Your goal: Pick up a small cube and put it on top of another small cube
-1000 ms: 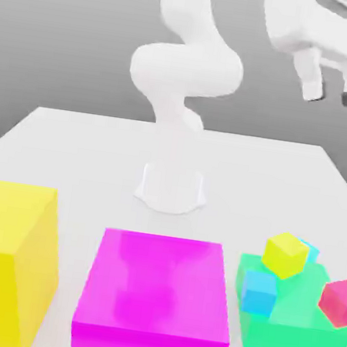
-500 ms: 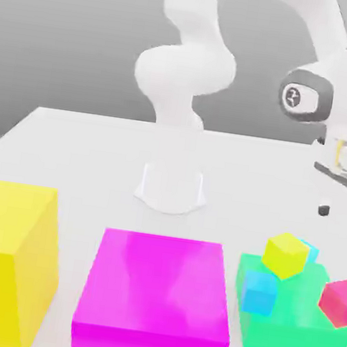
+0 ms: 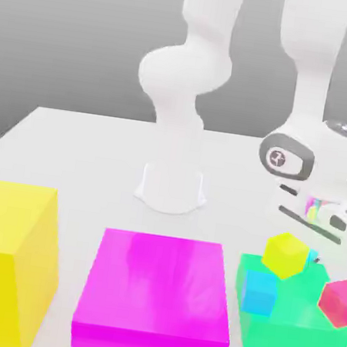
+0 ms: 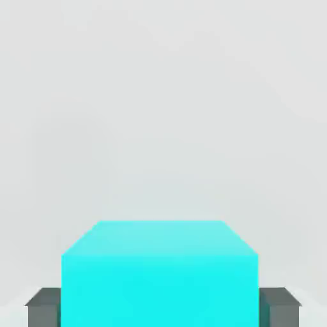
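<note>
Turquoise small cube (image 4: 159,274) sits between the two grey fingertips (image 4: 43,305) in the hand view, one pad on each side face, jaws closed onto it, white table (image 4: 166,96) beyond. In the exterior view, nearest the camera: big yellow block (image 3: 5,262) at the view's left, big magenta block (image 3: 155,298) just beside it in the middle, green slab (image 3: 287,325) at the view's right. On the slab: sky-blue cube (image 3: 259,291) at its front left, red cube (image 3: 338,301) at its right edge, tilted, yellow cube (image 3: 285,254) at the back, tilted. A sliver of the small cube shows just behind the yellow cube's right side, near the slab's back edge. Gripper (image 4: 159,306) is down right there, behind the yellow cube, its hand low over the slab's rear. Farther back, arm base (image 3: 171,188) stands mid-table, well apart from the blocks, with white links rising out of frame. Grey backdrop behind.
</note>
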You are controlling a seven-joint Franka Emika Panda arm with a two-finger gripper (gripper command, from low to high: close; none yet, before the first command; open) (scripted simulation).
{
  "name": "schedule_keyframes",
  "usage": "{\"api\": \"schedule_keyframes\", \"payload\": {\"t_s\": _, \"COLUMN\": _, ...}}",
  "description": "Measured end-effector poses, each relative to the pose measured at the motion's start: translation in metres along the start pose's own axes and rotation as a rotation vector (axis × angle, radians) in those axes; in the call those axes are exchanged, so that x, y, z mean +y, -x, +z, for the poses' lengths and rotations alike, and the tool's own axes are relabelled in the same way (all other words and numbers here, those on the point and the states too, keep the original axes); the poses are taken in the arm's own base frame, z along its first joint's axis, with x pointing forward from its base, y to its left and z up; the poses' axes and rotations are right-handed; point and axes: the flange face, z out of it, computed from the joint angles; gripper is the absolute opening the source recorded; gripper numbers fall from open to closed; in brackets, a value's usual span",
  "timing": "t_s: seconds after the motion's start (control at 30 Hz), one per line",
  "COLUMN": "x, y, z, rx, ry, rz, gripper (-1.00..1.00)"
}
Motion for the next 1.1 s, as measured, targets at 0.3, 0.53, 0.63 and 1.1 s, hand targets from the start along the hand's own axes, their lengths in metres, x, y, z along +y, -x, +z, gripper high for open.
{"api": "schedule_keyframes", "payload": {"t_s": 0.3, "x": 0.001, "y": -0.001, "z": -0.047, "rx": -0.001, "ry": 0.002, "rz": -0.001, "gripper": -1.00}}
{"api": "schedule_keyframes", "payload": {"t_s": 0.53, "x": 0.003, "y": 0.009, "z": -0.043, "rx": -0.163, "ry": -0.125, "rz": 0.085, "gripper": -1.00}}
{"api": "schedule_keyframes", "payload": {"t_s": 0.63, "x": -0.005, "y": 0.018, "z": -0.030, "rx": -0.271, "ry": -0.216, "rz": 0.121, "gripper": -1.00}}
{"api": "schedule_keyframes", "payload": {"t_s": 1.1, "x": -0.038, "y": 0.069, "z": -0.017, "rx": -0.710, "ry": -0.656, "rz": 0.384, "gripper": -1.00}}
